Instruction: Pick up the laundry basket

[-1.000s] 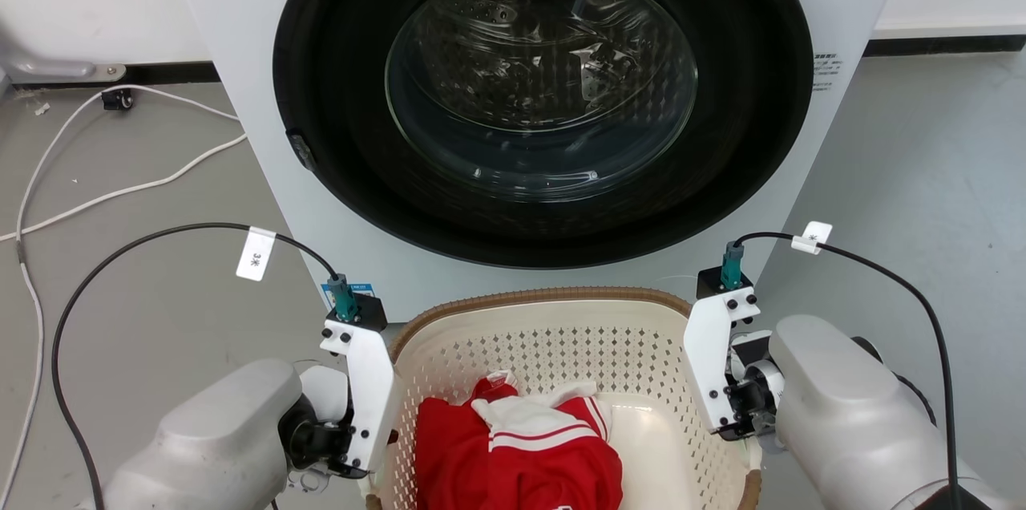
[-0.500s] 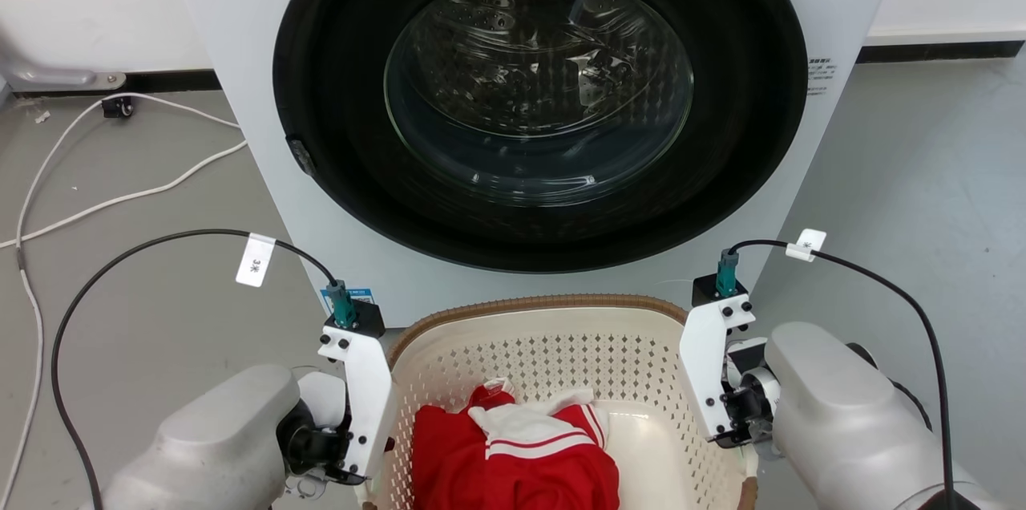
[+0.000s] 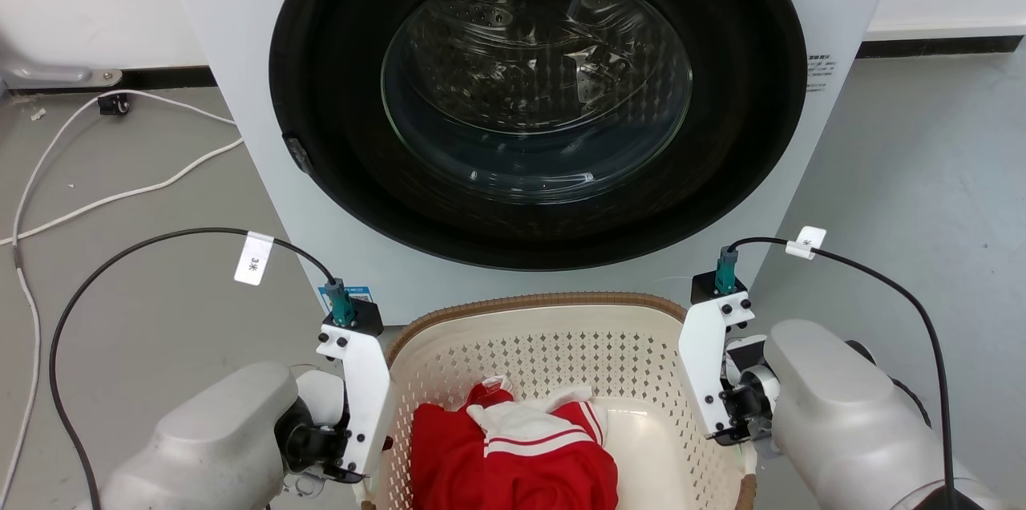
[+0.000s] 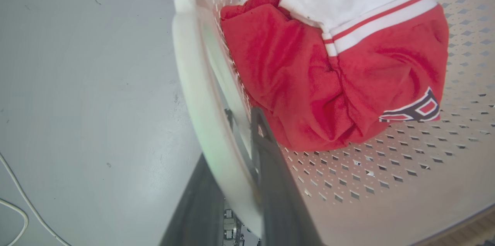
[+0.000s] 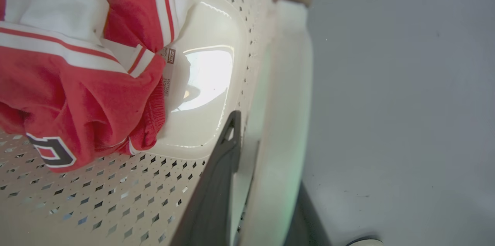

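The basket [image 3: 537, 303] sits low in my head view, just in front of the washer [image 3: 240, 133] and between my two arms, its far rim close under the round door [image 3: 537, 93]. Whether its base is on the floor [image 3: 922, 173] or just off it, I cannot tell.

My left gripper [image 4: 232, 149] has one finger inside the basket wall and one outside, pinched together on the left handle [image 4: 193, 68]. My right gripper [image 5: 267, 153] does the same on the right handle [image 5: 290, 76]. I judge that the grasp is made and the lift is the step in hand.

Next I need to raise both arms together at one rate, so that the basket stays level and clear of the washer front. The handles look like thin, smooth plastic, so a lopsided pull could let one slide through the fingers.

Inside lies one bunched red garment [image 3: 513, 454] with white striped trim, against the left wall near my inner finger. The bottom towards the right is bare. It looks like a light load. Through the door glass I see the steel drum; whether it holds anything I cannot tell.
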Motion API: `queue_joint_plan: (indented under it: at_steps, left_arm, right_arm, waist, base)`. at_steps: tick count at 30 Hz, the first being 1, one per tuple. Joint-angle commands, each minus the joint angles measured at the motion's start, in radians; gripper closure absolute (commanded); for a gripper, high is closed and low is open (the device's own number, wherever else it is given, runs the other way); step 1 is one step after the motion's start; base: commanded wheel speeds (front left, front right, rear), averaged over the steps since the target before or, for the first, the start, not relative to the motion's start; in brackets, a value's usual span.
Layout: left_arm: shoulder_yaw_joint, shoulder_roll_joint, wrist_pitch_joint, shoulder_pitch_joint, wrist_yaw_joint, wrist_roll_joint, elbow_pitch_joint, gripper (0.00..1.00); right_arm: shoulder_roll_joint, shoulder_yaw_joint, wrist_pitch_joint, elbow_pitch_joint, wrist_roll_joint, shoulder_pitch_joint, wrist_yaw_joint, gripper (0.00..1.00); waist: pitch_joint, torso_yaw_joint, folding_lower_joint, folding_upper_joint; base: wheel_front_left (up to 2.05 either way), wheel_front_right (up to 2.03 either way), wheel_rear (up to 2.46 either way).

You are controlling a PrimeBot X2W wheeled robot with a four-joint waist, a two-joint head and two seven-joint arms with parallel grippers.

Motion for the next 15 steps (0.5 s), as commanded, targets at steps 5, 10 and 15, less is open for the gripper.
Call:
queue_joint_plan:
  at_steps: [5, 10, 15]
  left_arm:
    - [-0.005, -0.010, 0.008, -0.009, -0.015, 0.009, -0.014, 1.00]
    - [-0.005, -0.006, 0.013, -0.016, -0.015, 0.011, -0.016, 1.00]
    - [-0.004, -0.007, 0.011, -0.022, -0.015, 0.011, -0.018, 1.00]
  right_arm:
    - [0.014, 0.014, -0.014, -0.006, 0.009, -0.023, 0.012, 1.00]
    - [0.013, 0.020, -0.016, -0.001, 0.016, -0.030, 0.012, 1.00]
    - [0.013, 0.028, -0.013, -0.003, 0.026, -0.028, 0.012, 1.00]
  waist:
    - [0.000, -0.001, 0.0000, 0.0000]
    - [0.002, -0.001, 0.0000, 0.0000]
    - [0.004, -0.001, 0.0000, 0.0000]
  base:
    - [0.00, 0.00, 0.00]
    - [0.00, 0.00, 0.00]
    - [0.00, 0.00, 0.00]
